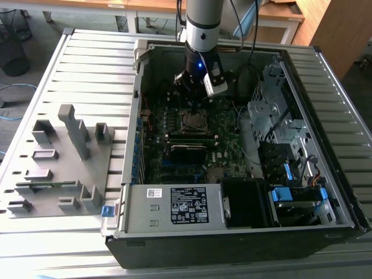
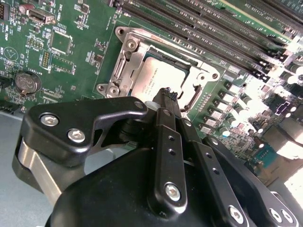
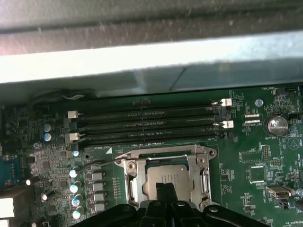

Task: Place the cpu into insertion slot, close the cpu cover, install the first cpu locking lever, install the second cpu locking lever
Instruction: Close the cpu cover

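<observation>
While hanging straight down into the open computer case [image 1: 244,235], reaching with the gripper [image 1: 195,108] right over the socket area of the green motherboard [image 1: 226,136]. Holding both slim black fingers [image 2: 163,125] pressed flat together, clamping nothing between them. Pointing the joined tips, in both wrist views, at the cpu [image 2: 154,78] [image 3: 163,176], near one edge of its dull silver top; seeming to touch it, though not showing contact for certain. Showing the cpu lying flat in the insertion slot [image 3: 165,161], with the cpu cover [image 2: 127,59] [image 3: 130,182] lying down around it and baring the metal top through its window. Showing, in the first wrist view, a thin wire lever [image 3: 97,163] sticking out sideways from a corner of the cover, and long black memory slots [image 3: 147,125] running just beside the socket. Showing a grey parts fixture [image 1: 58,163] standing outside the case, on the exterior view's left.
</observation>
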Action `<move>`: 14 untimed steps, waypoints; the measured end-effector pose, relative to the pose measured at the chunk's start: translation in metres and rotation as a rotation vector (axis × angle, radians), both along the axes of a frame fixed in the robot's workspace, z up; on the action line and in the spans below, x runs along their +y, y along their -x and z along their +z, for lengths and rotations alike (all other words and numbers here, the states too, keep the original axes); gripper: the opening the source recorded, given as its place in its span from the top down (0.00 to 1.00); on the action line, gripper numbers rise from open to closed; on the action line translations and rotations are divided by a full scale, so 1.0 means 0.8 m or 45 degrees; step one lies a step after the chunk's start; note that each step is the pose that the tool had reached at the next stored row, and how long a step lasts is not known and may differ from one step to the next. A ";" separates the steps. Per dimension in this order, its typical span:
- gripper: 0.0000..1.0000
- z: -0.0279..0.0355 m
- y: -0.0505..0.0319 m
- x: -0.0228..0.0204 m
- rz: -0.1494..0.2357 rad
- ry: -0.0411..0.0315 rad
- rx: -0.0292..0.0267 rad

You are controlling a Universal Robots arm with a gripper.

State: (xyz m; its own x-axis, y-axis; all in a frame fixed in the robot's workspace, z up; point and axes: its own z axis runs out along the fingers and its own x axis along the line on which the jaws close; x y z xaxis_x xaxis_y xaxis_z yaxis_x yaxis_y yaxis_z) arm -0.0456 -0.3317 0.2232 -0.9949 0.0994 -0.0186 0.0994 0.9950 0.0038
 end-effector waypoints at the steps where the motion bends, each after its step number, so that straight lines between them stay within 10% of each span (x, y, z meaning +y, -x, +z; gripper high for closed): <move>1: 0.90 0.0000 0.000 -0.0013 0.000 0.0002 -0.0001; 4: 0.90 -0.0001 0.000 -0.0027 0.000 0.0015 -0.0010; 8: 0.90 -0.0016 0.001 -0.0031 0.010 0.0014 -0.0238; 14: 0.90 -0.0042 0.001 -0.0062 0.035 0.0050 -0.0240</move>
